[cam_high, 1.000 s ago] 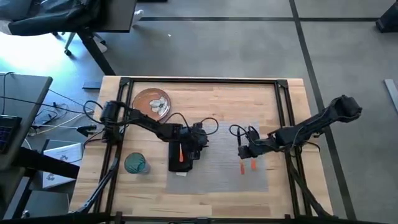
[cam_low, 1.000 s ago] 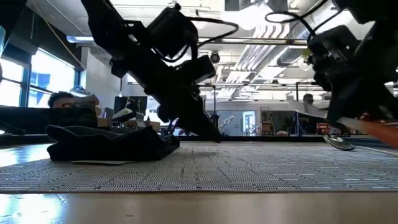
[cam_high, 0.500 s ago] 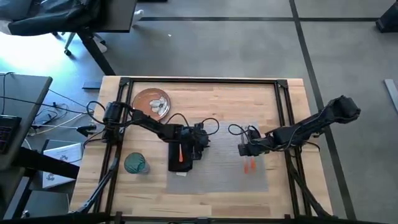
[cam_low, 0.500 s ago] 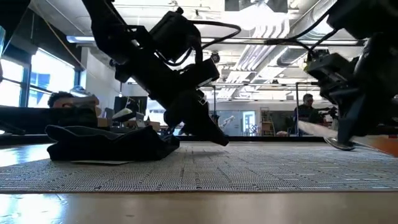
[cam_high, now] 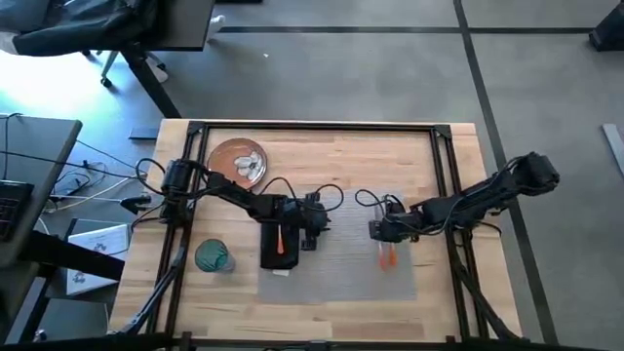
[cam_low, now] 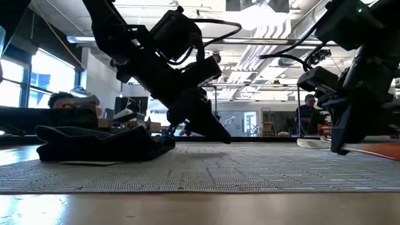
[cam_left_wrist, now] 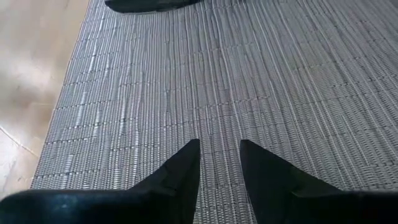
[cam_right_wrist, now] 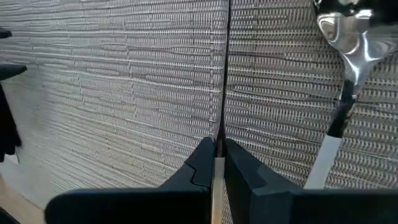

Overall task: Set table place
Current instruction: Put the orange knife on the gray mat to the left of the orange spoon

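Two claws work: right claw [cam_right_wrist: 217,163] pinching a knife [cam_right_wrist: 221,74] should lower it flat beside the spoon [cam_right_wrist: 348,56]; left claw [cam_left_wrist: 219,163], at nine o'clock, barely spread.

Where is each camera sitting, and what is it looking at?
High view: above, looking straight down at the table, placemat and both arms.
Low view: at tabletop height, looking across the placemat into the room; both arms reach down.
Left wrist view: on the left arm, facing the placemat past the left gripper.
Right wrist view: on the right arm; the right gripper pinches a knife beside a spoon.
All four share the placemat.
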`<state>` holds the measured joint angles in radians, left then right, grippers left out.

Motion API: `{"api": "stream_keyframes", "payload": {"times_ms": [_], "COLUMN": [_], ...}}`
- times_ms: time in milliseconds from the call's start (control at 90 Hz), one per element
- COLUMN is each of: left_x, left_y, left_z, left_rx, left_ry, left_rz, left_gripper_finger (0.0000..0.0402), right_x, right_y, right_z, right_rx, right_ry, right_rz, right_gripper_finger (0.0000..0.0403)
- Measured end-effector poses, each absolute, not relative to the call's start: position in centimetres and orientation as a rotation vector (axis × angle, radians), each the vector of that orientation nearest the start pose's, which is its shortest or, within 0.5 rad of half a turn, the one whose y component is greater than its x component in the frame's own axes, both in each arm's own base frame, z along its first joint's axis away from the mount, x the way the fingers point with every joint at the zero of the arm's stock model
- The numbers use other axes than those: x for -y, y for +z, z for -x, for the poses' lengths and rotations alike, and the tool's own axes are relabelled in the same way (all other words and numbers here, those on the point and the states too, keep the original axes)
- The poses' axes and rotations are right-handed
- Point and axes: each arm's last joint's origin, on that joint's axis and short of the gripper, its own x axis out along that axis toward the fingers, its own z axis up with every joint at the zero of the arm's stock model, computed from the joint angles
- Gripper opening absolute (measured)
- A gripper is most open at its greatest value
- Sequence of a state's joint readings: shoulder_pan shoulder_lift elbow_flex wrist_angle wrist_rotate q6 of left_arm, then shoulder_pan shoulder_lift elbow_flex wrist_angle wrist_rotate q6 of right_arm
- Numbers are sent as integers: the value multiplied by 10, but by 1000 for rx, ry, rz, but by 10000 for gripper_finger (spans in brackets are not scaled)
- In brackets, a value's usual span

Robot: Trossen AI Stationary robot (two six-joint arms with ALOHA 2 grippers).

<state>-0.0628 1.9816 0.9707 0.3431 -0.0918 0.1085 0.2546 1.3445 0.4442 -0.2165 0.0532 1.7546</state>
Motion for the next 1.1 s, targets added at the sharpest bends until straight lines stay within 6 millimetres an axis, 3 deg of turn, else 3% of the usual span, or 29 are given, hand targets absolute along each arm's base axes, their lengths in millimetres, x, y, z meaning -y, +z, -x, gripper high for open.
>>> {"api": "stream_keyframes", "payload": {"times_ms": [400,567,878,1100], "left_x": [21,21,21,21], "left_y": [110,110,109,109], "left_z": [-382,-382,-381,-381], "left_rx": [-669,-669,-674,-675], "left_ry": [-8,-8,-8,-7], "left_rz": [-156,-156,-156,-154], "left_gripper_finger": [99,99,99,99], "right_x": [-50,-52,-52,-45], "right_y": [119,122,153,165], "right_z": [-196,-196,-199,-211], "right_rx": [-941,-986,-1027,-872], "right_ry": [-793,-777,-761,-730], "right_rz": [-1388,-1400,-1281,-1091], "right_gripper_finger": [88,93,94,94]}}
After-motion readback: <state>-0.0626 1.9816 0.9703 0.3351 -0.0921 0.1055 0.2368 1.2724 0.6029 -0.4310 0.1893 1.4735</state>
